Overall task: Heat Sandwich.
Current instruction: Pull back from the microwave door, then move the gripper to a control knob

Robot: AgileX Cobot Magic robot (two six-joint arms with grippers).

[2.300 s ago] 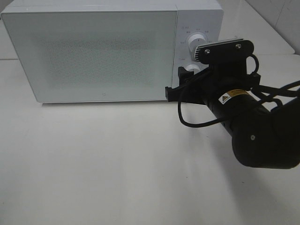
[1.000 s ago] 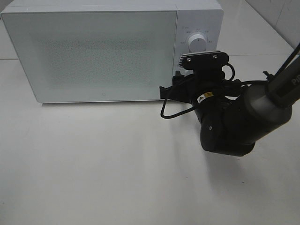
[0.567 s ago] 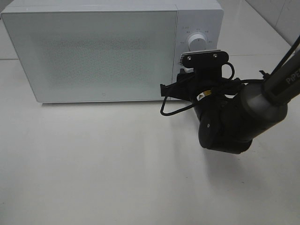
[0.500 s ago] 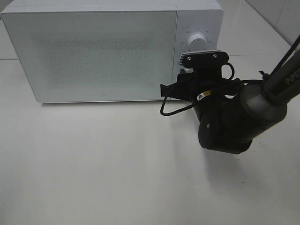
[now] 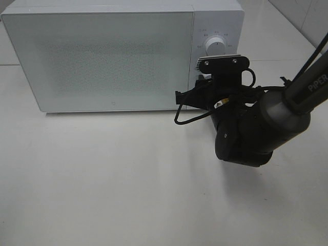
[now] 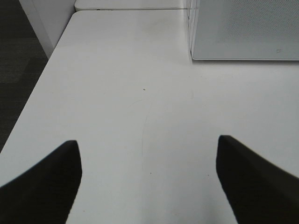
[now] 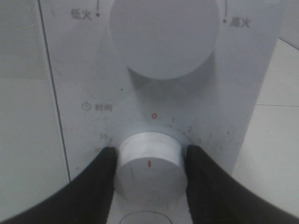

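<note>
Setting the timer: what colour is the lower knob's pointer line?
Red; the pointer line shows best in the right wrist view.

Table (image 5: 102, 184): microwave (image 5: 31, 56) at back. Microwave front: door (image 5: 102, 61) left, panel (image 5: 231, 23) right. Panel: upper knob (image 7: 163, 32) above lower knob (image 7: 148, 165). Right fingers (image 7: 96, 186) flank lower knob, touching both sides. Left fingers (image 6: 42, 186) over table, before microwave's left corner.
</note>
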